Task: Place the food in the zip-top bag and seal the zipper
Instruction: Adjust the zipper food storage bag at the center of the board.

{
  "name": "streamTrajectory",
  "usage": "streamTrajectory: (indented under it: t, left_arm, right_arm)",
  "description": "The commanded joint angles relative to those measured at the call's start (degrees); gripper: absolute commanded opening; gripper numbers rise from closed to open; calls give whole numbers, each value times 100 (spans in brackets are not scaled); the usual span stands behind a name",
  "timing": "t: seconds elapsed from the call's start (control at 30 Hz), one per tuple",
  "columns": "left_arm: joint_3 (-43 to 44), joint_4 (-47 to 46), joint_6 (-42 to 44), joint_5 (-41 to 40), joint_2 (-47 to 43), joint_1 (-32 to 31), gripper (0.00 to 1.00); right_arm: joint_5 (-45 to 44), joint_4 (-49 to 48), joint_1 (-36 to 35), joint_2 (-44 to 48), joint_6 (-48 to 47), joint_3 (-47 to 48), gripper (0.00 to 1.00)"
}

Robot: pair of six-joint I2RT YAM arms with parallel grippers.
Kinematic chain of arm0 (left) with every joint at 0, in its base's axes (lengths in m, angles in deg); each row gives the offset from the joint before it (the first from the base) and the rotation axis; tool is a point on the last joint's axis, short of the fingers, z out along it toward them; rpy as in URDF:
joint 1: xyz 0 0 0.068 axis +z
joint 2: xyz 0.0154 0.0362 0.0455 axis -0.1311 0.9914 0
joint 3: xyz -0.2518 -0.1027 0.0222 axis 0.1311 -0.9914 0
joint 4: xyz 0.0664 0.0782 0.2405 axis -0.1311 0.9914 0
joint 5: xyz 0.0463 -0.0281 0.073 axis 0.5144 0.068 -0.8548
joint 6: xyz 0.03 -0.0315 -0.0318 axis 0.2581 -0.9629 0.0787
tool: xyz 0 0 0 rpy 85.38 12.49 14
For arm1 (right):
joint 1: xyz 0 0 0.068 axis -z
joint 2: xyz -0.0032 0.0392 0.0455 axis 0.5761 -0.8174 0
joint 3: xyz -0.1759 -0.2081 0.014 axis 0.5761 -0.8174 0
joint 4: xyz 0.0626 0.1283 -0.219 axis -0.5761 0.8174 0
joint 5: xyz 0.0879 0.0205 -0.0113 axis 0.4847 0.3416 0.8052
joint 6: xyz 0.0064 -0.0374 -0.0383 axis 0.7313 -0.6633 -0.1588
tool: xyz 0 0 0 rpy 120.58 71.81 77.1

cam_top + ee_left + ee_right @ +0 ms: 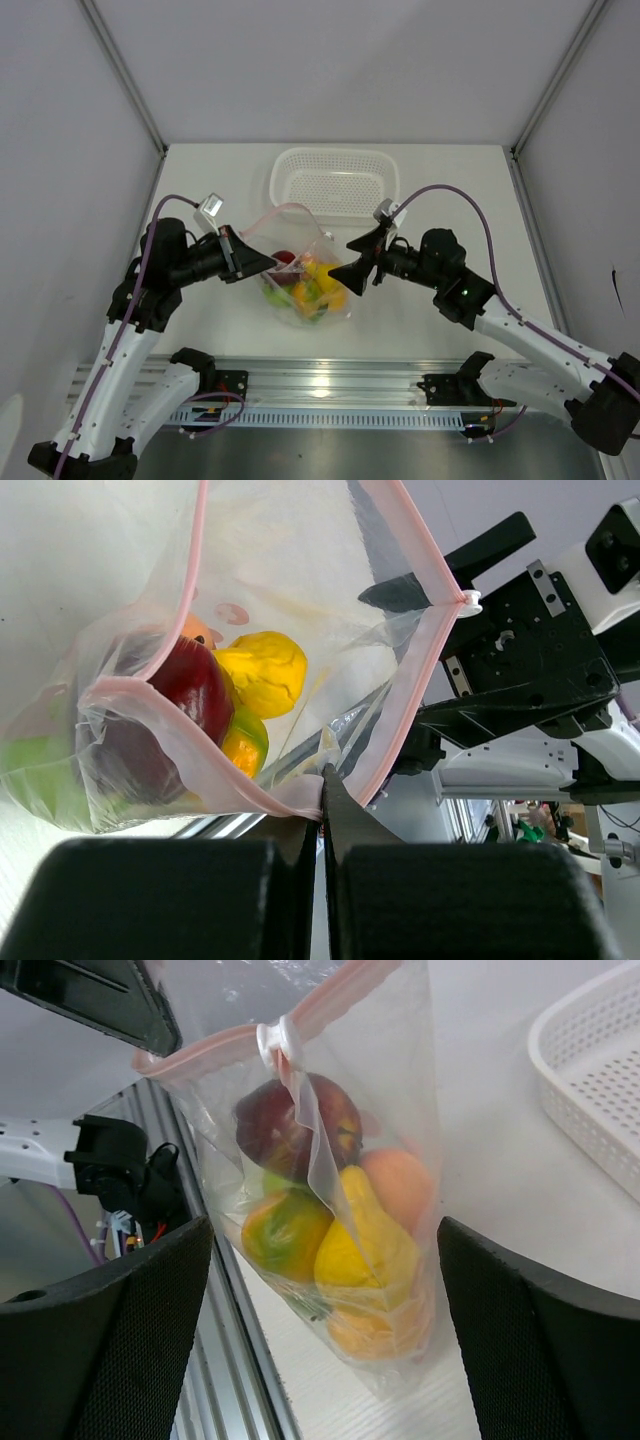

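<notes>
Bag hung open, food in, seal still to do.
My left tool (322, 780) is clenched on a corner of the zipper (410, 690), so the zip-top bag (400, 1060) hangs with the food (350, 1250) inside above the desk's (450, 190) near edge. My right tool (343, 262) stands released astride it, probably ready for sealing.

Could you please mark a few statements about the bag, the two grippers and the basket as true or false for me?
1. The left gripper is shut on the pink strip of the bag. True.
2. The right gripper is clamped on the bag. False: its fingers stand wide open, one on either side of the bag.
3. The white basket holds the fruit. False: no fruit lies in it; the fruit is in the bag.
4. A dark red apple is inside the bag. True.
</notes>
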State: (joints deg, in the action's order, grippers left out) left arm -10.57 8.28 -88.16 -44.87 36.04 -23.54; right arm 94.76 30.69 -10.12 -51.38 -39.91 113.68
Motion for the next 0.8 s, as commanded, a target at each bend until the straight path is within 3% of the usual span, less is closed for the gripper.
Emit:
streamTrajectory:
  t: [0.0,0.4,0.5,0.77]
  left_arm:
    - [192,-134,-89,113,-61,-16,1]
    - [244,-20,-36,174,-70,-16,0]
    - [262,7,-10,165,-52,-16,1]
    - [350,68,-10,148,-61,-16,1]
  right_arm:
    - [852,-972,109,-349,194,-42,93]
    - [1749,-2439,733,-1308,553,-25,95]
    - [2154,-2678,750,-1581,651,72,99]
    - [2549,-3117,751,-2107,721,344,100]
